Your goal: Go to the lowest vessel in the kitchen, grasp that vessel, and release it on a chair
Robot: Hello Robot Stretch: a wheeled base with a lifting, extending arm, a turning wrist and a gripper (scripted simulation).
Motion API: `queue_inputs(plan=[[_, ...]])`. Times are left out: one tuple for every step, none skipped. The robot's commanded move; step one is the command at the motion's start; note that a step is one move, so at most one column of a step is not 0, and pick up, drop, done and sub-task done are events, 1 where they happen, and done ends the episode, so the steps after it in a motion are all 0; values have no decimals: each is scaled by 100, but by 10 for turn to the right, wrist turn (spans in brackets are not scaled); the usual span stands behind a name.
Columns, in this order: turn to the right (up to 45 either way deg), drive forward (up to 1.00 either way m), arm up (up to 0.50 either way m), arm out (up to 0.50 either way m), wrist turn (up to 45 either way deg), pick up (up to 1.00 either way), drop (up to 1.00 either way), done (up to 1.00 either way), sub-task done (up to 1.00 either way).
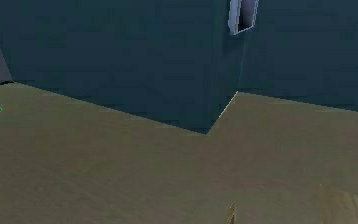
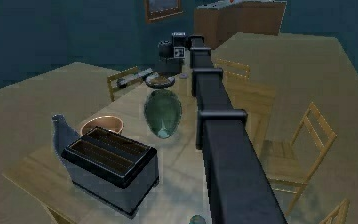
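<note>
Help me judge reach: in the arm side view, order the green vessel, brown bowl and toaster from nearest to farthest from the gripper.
1. Green vessel, on the table beside the arm, just below the gripper in the picture.
2. Brown bowl, farther to the picture's left.
3. Toaster, lowest in the picture, near the table's edge.

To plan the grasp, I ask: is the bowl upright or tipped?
Upright: the bowl rests on the table, its round rim facing up.

Toaster (image 2: pixel 109 160) is showing dk grey w/ brown slots. Just behind it, bowl (image 2: pixel 104 126) looking tan; behind-right of toaster, vessel (image 2: pixel 164 112) showing pale green. Table (image 2: pixel 32 120) under toaster looking lt wood; wall (image 2: pixel 67 30) beyond showing dk teal.
</note>
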Motion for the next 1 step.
queue_inputs(plan=[[0,0,0,0,270,0,0,0,0]])
